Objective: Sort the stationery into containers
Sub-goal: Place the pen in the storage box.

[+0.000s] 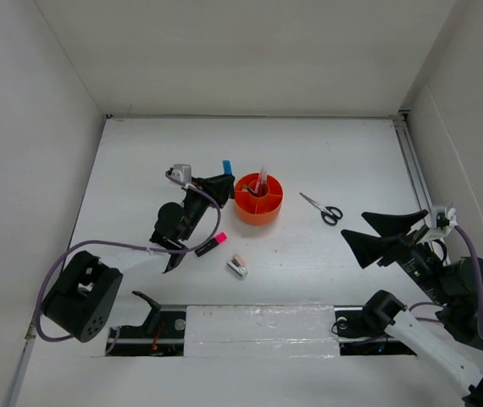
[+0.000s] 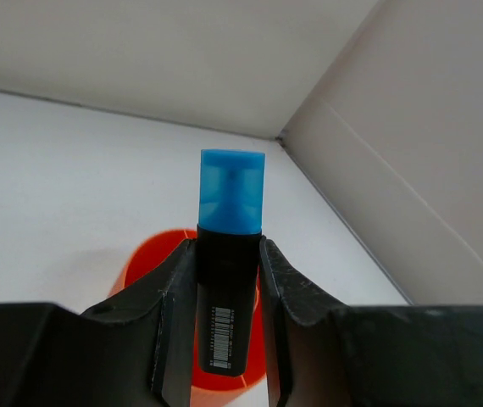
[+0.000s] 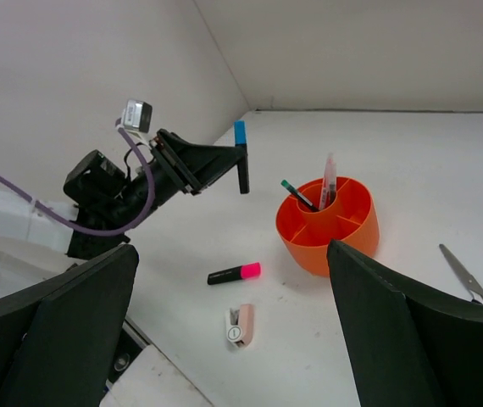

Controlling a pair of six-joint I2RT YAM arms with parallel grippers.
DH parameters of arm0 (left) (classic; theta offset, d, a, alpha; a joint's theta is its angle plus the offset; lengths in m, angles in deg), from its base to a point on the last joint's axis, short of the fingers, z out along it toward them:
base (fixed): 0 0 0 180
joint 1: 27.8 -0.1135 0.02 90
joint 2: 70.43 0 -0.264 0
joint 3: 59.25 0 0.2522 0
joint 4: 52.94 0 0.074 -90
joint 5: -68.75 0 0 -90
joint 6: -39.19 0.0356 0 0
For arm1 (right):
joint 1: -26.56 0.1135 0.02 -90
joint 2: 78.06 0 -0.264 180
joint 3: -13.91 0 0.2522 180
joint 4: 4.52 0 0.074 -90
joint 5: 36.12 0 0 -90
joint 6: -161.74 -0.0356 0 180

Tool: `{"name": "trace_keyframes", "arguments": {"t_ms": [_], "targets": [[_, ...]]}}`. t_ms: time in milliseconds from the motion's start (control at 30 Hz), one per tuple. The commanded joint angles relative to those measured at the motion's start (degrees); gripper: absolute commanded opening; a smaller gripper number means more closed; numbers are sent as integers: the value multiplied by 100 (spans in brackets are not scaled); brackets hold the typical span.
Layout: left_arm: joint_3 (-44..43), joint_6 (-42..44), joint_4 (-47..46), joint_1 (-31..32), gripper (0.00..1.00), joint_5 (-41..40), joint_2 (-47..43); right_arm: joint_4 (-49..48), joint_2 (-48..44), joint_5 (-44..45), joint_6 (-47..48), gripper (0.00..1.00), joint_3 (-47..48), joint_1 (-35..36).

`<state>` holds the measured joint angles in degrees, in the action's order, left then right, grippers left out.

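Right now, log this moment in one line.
left gripper: holds blue-capped marker, raised beside organiser | right gripper: open, empty | scissors: on table

The top camera is looking down on the whole table (image 1: 140, 170), the left wrist one is staring close past its marker (image 2: 229, 280), and the right wrist one is facing leftward from afar, all sharing the organiser (image 3: 309, 242).

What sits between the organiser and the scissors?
Nothing: the table between the organiser and the scissors is bare, as the top view shows; the right wrist view agrees.
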<state>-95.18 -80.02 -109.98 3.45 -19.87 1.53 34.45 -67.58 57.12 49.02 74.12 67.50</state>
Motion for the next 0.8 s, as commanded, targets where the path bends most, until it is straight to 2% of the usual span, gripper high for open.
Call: {"name": "trace_keyframes", "arguments": {"t_ms": [0,100,200,500,767], "targets": [[99,117,-1779,302,0,-24,203,-245,121,80,-31,99,136,36],[38,179,-1779,303,0,-104,501,-192,121,80,-31,99,197,36],[38,38,-2165,303,0,-104,704,-131,121,80,-31,99,197,36],[38,153,-2684,672,0,-438,1135,-16,121,28,22,99,250,36],[90,100,-2974,672,0,-490,1136,36,173,-26,22,99,303,36]]}}
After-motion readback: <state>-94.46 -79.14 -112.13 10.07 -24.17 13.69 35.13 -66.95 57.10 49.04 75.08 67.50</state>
